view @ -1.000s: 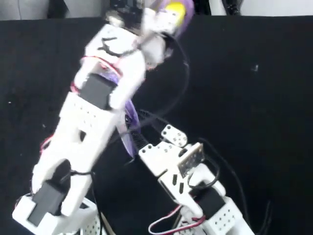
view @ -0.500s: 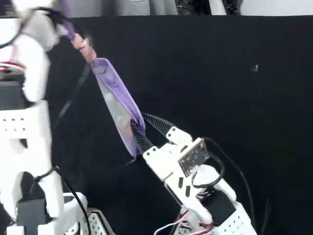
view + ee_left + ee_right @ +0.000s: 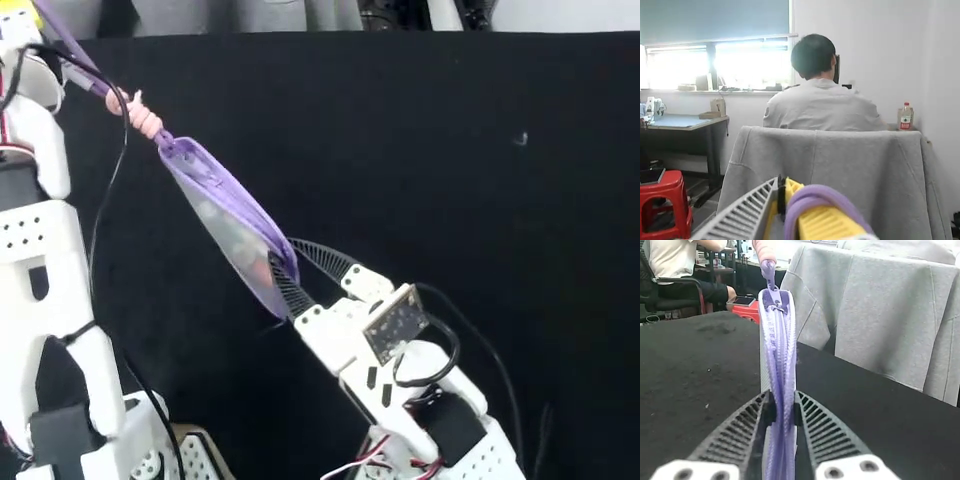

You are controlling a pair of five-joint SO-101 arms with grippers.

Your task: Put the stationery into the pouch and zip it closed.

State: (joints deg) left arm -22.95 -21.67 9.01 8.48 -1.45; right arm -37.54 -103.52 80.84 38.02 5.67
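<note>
High view: the pouch hangs clear of the black counter, stretched on a diagonal between the two arms. The right arm grips its lower end, and the right jaws are closed tight on the fabric. From the upper end of the pouch a pink knot joins a purple cord that runs up to the left arm at the far left corner of the counter.

Right wrist view: both ribbed jaws press against the sides of the pouch, one on each side of the zip line. The zip looks closed along its visible length, with the slider at the far end.

Left wrist view: the purple cord loops over the yellow jaw. The left jaws are drawn together, with the cord emerging from between them.
</note>
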